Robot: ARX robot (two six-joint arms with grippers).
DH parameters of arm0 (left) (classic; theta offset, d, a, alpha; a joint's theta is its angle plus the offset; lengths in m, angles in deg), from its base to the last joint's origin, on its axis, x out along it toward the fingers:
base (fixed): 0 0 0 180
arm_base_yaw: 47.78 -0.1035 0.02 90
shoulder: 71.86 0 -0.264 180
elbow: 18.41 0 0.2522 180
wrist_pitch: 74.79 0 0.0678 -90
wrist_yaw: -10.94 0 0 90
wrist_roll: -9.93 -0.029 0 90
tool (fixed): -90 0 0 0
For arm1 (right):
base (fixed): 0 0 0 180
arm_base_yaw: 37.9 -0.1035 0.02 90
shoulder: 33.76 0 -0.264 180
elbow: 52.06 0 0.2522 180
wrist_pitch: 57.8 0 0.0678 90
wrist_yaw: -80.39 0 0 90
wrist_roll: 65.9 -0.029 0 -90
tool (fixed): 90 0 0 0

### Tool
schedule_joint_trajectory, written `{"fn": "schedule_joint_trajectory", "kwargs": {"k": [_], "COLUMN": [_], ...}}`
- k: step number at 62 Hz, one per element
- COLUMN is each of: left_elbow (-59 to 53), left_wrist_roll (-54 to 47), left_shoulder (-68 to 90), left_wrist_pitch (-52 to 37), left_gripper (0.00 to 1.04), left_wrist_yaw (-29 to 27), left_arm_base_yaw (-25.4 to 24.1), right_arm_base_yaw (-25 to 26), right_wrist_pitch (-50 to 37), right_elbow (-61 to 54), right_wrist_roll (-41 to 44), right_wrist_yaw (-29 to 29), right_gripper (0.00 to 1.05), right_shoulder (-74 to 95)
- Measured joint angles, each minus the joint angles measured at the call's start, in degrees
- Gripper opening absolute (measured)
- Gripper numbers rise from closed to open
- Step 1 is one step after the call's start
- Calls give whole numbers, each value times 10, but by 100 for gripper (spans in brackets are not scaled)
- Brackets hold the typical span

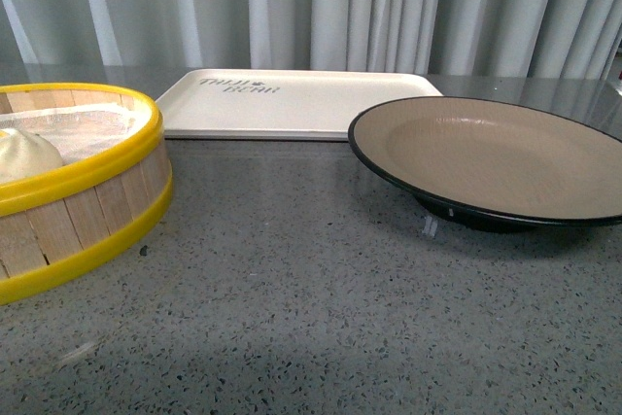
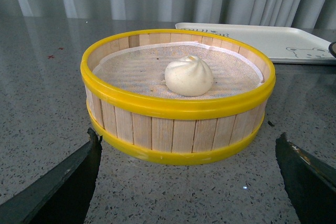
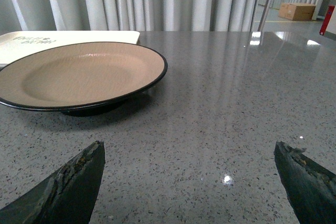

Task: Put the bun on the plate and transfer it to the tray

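A white pleated bun [image 2: 189, 75] rests on the cloth liner inside a yellow-rimmed wooden steamer basket [image 2: 173, 129]; in the front view only the bun's edge [image 1: 24, 155] shows at far left. The beige plate [image 1: 496, 157] with a black rim stands empty on the right, also in the right wrist view [image 3: 79, 72]. The cream tray [image 1: 292, 104] lies flat behind, empty. My left gripper [image 2: 189, 174] is open, short of the basket's near wall. My right gripper [image 3: 189, 179] is open over bare counter, to one side of the plate. Neither arm shows in the front view.
Everything stands on a grey speckled stone counter [image 1: 321, 289]. Grey curtains [image 1: 389, 7] hang behind it. A cardboard box [image 3: 297, 10] and a metal stand leg [image 3: 265, 1] show far off in the right wrist view.
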Motion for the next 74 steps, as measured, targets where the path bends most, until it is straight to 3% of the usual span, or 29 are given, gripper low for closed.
{"fn": "schedule_joint_trajectory", "kwargs": {"k": [71, 74], "left_elbow": [0, 9], "left_wrist_roll": [0, 14], "left_shoulder": [0, 15], "left_wrist_pitch": [0, 29], "left_gripper": [98, 98], "left_wrist_yaw": [0, -7], "left_arm_base_yaw": [0, 0], "right_arm_base_yaw": [0, 0], "right_wrist_pitch": [0, 0], "right_elbow": [0, 0], "right_wrist_roll": [0, 0], "right_wrist_yaw": [0, 0], "right_gripper": [96, 96], "right_shoulder": [0, 0]}}
